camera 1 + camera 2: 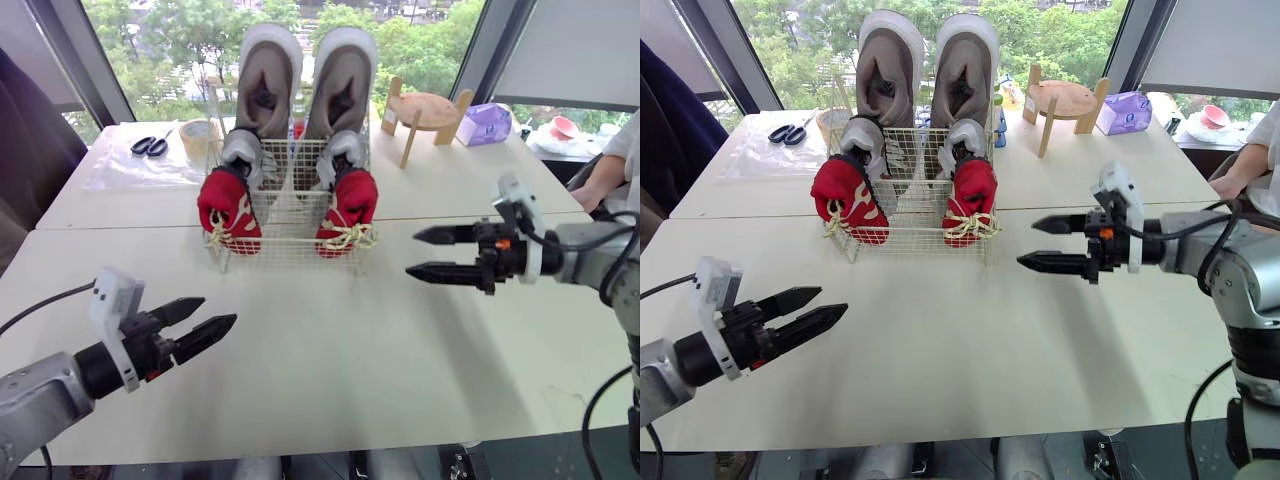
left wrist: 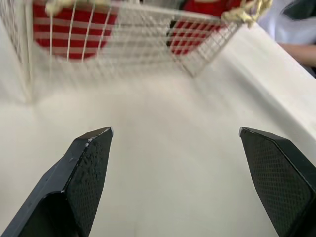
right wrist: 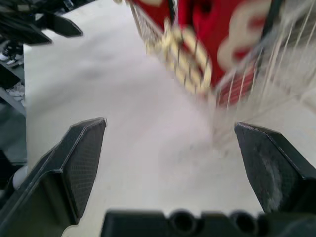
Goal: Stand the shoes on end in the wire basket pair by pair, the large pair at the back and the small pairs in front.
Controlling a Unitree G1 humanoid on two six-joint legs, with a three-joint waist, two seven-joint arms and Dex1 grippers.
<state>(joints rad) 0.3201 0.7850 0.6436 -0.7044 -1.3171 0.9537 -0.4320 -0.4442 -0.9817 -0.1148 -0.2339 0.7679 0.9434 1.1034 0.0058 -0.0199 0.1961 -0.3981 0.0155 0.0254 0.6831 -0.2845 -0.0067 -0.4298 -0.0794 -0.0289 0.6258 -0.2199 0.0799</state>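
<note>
wire basket (image 1: 290, 248) holds grey shoes (image 1: 268, 85) behind red shoes (image 1: 230, 212), left gripper (image 1: 219, 310) and right gripper (image 1: 411, 253) both splayed wide above the table (image 1: 330, 350).

small grey pair (image 1: 241, 148) half hidden behind red pair (image 1: 232, 210), person (image 1: 620, 150) cut by edge

Head stereo downward; wrists toward basket (image 1: 290, 225)

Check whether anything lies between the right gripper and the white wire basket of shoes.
Nothing visible does: only bare white tabletop lies between the open right gripper and the white wire basket.
</note>
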